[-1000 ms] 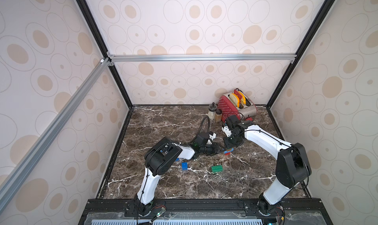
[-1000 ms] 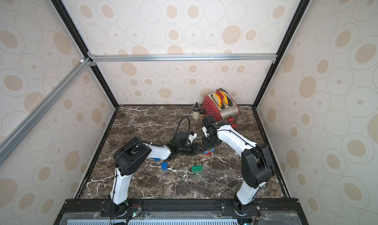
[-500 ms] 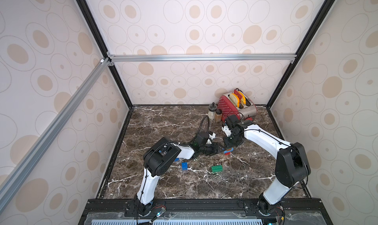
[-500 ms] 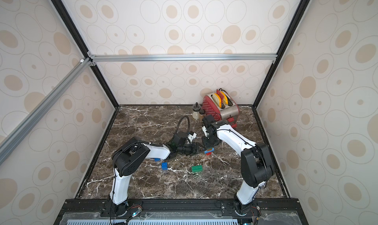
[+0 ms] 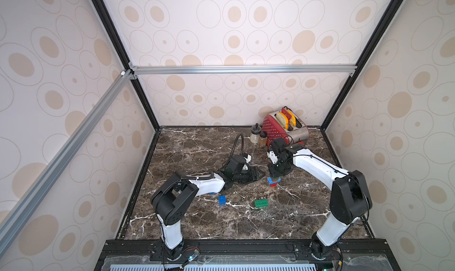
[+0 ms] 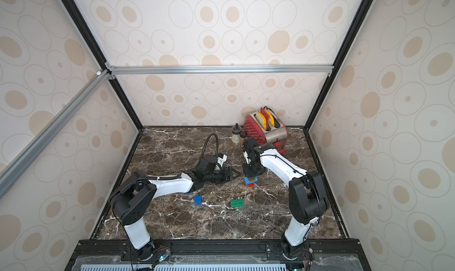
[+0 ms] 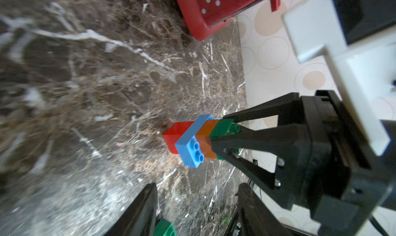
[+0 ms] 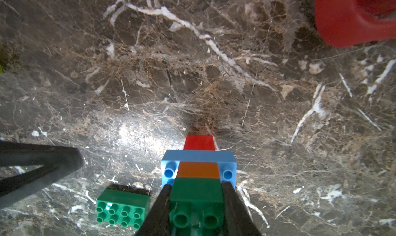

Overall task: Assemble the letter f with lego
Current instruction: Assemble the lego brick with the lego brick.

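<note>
Lego stack, four bricks high, stands upright at about 3 o'clock from the middle of the marble counter in both top views. From the bottom up it goes red brick, oblong blue brick that overhangs on two sides, orange brick and dark green brick on top; the red base looks to rest on the counter. The right gripper points down over the stack, its jaws clamped on the dark green brick, one on each side. The left gripper lies low at the stack's 9 o'clock, close but not touching, its jaws apart with nothing between them. A loose dark green oblong lies studs up at the stack's 7 o'clock, and a loose blue brick lies farther off at 8 o'clock, near the left arm. A red toaster sits at the stack's 12 o'clock by the back wall, with two small bottles just beside it at its 9 o'clock.
</note>
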You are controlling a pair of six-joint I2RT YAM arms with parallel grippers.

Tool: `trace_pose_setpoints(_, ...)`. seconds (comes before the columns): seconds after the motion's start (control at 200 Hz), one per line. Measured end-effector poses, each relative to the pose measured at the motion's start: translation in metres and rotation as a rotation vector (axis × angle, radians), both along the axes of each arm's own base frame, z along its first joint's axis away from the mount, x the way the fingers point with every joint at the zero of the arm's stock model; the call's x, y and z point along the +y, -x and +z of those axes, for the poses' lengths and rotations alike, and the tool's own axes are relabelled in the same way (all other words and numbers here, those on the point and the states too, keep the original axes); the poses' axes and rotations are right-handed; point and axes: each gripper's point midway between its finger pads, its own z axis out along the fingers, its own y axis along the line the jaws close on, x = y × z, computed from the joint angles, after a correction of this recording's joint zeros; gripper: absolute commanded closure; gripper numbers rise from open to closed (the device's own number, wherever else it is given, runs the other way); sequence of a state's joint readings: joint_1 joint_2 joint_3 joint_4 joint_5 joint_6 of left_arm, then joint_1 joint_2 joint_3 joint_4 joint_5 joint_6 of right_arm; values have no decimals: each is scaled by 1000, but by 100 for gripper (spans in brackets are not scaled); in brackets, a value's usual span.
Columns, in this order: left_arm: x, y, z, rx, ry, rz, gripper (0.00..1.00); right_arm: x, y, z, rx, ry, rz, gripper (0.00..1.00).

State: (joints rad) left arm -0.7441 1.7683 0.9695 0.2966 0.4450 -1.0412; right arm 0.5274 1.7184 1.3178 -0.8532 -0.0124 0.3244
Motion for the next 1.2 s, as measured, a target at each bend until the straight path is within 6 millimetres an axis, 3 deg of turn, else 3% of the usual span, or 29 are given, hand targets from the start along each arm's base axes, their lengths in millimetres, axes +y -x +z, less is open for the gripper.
trace_pose_setpoints(0.205, 41, -3, -2, 10, -151, 119, 31, 4, -2, 1, 13, 3, -74, 77)
trace_pose_setpoints(0.496, 70, -2, -20, 59, -262, 183, 29, 30, 1, 3, 32, 6, -101, 76)
trace_pose_setpoints(0.696, 78, -3, -25, 67, -292, 206, 29, 38, 0, 4, 43, 4, -127, 73)
trace_pose_setpoints(1.197, 81, -3, -27, 76, -297, 208, 28, 39, 1, 4, 46, 16, -145, 51)
